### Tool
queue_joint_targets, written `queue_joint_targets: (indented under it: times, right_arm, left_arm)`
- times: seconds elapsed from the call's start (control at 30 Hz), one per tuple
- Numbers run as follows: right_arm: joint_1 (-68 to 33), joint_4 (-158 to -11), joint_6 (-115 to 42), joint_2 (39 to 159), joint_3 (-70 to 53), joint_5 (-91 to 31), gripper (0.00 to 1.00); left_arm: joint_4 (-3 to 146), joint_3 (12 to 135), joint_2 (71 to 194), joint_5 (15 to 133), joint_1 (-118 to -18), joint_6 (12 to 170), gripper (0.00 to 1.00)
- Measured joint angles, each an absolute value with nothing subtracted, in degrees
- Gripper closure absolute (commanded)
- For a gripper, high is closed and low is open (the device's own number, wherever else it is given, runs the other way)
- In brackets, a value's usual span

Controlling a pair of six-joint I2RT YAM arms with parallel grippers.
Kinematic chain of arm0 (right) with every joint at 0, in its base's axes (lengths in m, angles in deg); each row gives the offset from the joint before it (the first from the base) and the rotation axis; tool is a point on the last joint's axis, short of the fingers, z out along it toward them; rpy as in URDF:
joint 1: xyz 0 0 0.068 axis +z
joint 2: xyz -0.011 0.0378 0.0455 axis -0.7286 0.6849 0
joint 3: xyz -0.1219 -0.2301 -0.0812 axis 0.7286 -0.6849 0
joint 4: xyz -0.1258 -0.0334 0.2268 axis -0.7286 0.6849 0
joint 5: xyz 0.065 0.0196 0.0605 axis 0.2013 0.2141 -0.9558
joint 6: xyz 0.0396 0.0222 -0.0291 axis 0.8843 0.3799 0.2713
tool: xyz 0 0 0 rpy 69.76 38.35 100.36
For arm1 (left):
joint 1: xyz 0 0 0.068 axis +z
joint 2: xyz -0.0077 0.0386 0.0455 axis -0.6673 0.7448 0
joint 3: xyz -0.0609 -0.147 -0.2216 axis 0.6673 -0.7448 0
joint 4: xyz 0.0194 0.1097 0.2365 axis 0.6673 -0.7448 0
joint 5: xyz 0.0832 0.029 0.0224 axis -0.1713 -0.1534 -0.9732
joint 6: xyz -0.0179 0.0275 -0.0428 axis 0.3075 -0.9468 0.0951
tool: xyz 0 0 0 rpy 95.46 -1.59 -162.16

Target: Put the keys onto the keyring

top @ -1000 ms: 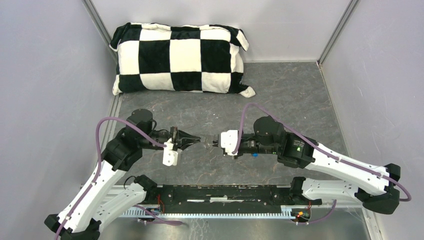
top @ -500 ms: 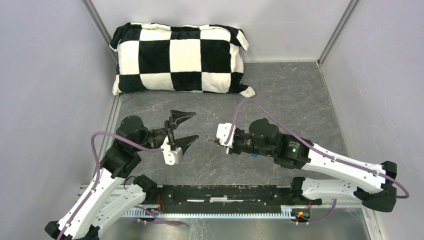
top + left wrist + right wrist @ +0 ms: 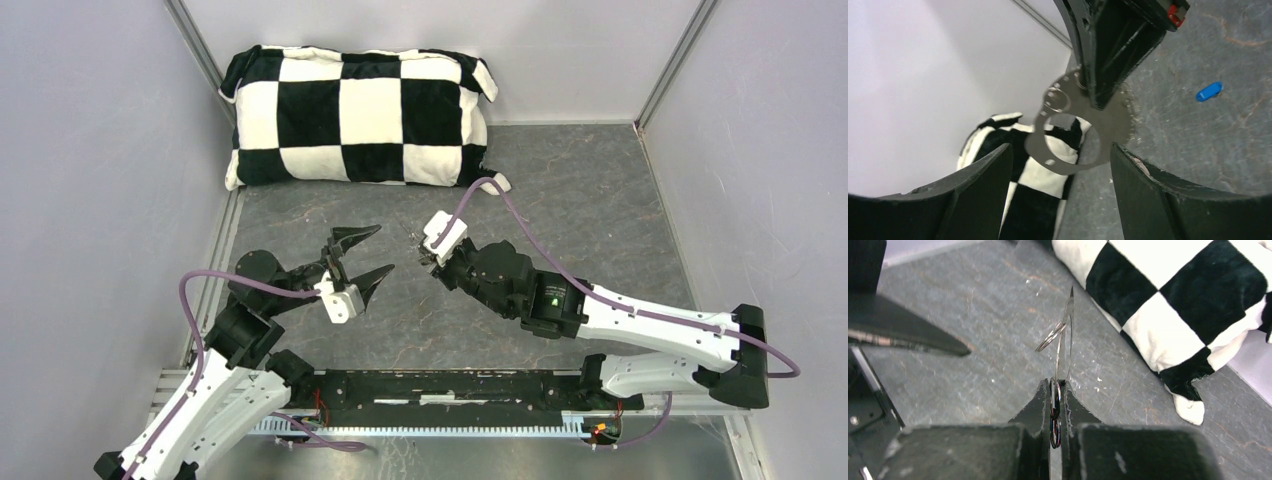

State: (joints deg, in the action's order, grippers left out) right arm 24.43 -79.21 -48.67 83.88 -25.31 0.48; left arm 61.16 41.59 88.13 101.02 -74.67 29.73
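The right arm has swung back toward the pillow. Its pincer is clamped shut on the keyring, holding it edge-up above the worktop. The left pincer, which met it a second ago, has let go and withdrawn, its jaws wide apart and empty. A small blue piece lies on the worktop.

I see pale lilac walls around a grey marbled floor, a black-and-white checkered pillow lying against the back wall.
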Motion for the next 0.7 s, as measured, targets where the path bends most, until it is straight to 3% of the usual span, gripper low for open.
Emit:
queue_joint_targets:
  times: [0.33, 0.7]
  right_arm:
    - [26.68, -88.72, -46.70, 87.94, -25.92, 6.03, 1.00]
    - [27.86, -90.10, -45.85, 90.00, -25.92, 7.19, 1.00]
  left_arm:
    - [68.22, 39.66, 89.77, 98.42, -74.70, 43.56, 0.34]
    - [71.54, 38.29, 91.96, 98.81, -75.18, 40.68, 0.39]
